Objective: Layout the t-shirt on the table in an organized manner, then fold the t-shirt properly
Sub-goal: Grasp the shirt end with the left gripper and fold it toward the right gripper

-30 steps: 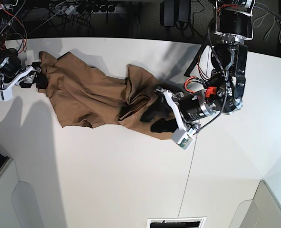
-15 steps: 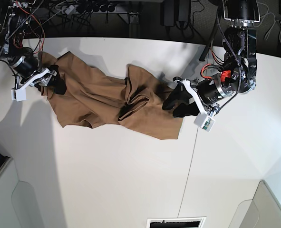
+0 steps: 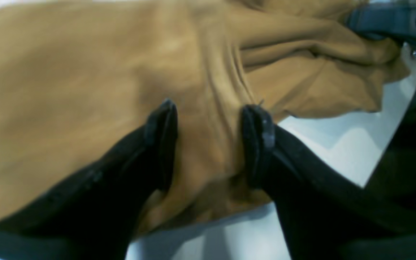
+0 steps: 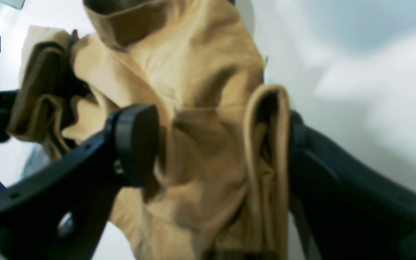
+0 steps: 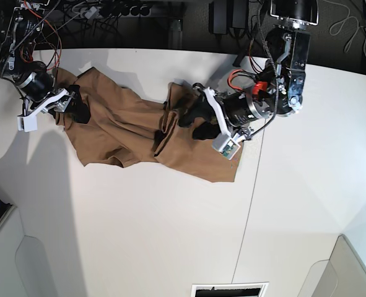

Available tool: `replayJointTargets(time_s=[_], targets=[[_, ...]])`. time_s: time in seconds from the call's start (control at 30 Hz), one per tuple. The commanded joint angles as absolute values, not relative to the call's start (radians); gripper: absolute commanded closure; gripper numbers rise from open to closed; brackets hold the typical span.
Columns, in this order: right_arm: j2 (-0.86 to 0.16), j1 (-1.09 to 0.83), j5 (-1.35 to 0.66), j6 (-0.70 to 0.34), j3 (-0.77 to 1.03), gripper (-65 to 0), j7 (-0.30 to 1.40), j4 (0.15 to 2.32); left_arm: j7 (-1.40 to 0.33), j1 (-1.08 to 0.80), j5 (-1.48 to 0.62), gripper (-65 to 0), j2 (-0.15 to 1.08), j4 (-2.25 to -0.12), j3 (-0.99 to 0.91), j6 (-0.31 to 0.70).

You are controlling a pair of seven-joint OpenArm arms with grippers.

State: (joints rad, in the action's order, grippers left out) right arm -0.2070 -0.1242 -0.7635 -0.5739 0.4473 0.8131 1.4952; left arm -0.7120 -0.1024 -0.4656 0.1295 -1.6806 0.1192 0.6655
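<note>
From the left wrist camera I see the left gripper (image 3: 208, 144) with its 2 fingers (image 3: 163, 141) spread apart and a ridge of the t-shirt (image 3: 85, 90) bunched below them; the pads hover above the cloth. The picture is soft, and both finger bases run out of frame at 6 o'clock. A strip of the table (image 3: 338, 144) shows at 4 o'clock.

At the right wrist camera, the right gripper (image 4: 211, 144) stands wide, released. A folded hem drapes over the finger at 3 o'clock and hides its pad; the other pad (image 4: 135, 141) is bare. Blur hides the weave.

In the base view, the t-shirt (image 5: 127, 127) lies crumpled in a band across the far half of the table (image 5: 170, 235), from 10 o'clock toward the centre. The right gripper (image 5: 71, 108) sits at its 9 o'clock end, the left gripper (image 5: 192, 120) over the 3 o'clock part. Folds hide the sleeves and neck; I cannot make them out.
</note>
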Motion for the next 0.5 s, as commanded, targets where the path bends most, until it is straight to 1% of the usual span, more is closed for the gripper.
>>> replayJointTargets(time_s=[0.0, 0.23, 0.4, 0.43, 0.47], targets=[[-0.213, -0.122, -0.756, -0.574, 0.447, -44.5, 0.841, 1.505, -0.683, -0.088, -0.464, -31.4, 0.126, -1.693, 0.140, 0.647], [-0.213, -0.123, -0.756, -0.573, 0.447, -44.5, 0.842, 1.505, -0.676, -0.088, -0.430, -31.4, 0.113, -1.693, 0.271, 0.636], [-0.213, -0.122, -0.756, -0.573, 0.447, -44.1, 0.839, 1.505, -0.679, -0.086, -0.429, -31.4, 0.114, -1.694, 0.270, 0.635], [-0.213, -0.122, -0.757, -0.573, 0.447, -41.5, 0.835, 1.505, -0.682, -0.084, -0.433, -31.4, 0.114, -1.697, 0.258, 0.635], [-0.213, -0.122, -0.756, -0.573, 0.447, -36.1, 0.831, 1.505, -0.682, -0.083, -0.441, -31.4, 0.114, -1.702, 0.242, 0.635]])
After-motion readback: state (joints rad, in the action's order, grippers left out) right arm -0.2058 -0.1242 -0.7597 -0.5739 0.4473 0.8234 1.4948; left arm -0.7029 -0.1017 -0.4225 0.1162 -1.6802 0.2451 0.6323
